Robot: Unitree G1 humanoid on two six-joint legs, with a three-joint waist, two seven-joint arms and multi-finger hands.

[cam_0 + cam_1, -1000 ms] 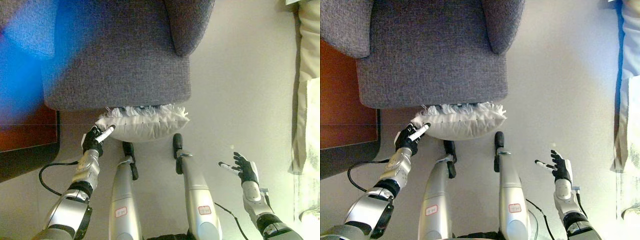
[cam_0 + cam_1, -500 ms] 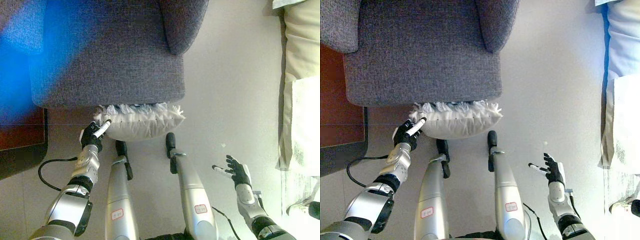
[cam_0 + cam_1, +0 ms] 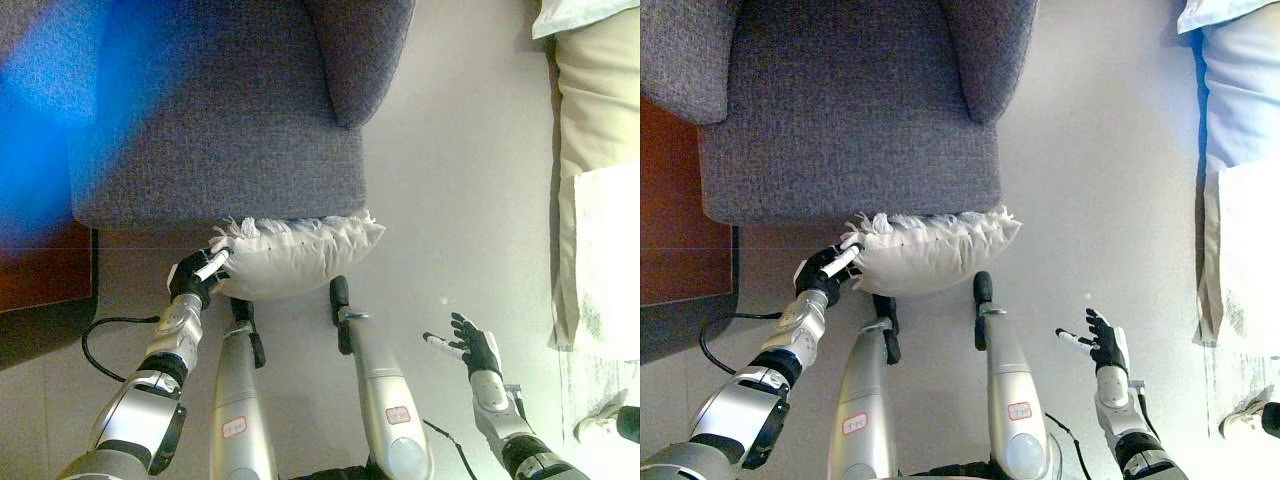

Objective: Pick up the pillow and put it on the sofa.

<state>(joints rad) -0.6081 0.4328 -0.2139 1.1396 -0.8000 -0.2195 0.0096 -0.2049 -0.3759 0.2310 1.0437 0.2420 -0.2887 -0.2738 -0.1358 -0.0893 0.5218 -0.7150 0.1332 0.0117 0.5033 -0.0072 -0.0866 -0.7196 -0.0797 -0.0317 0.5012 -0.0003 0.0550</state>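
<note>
Pillow against sofa front, left hand fingers clamped on it, right hand spread.

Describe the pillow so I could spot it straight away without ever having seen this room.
Find the big grey fabric sofa filling the top of the view. At the foot of its front edge, the pillow lies on the pale floor, with the robot's left hand at its left end. It is the only white, fringed cushion there.
</note>
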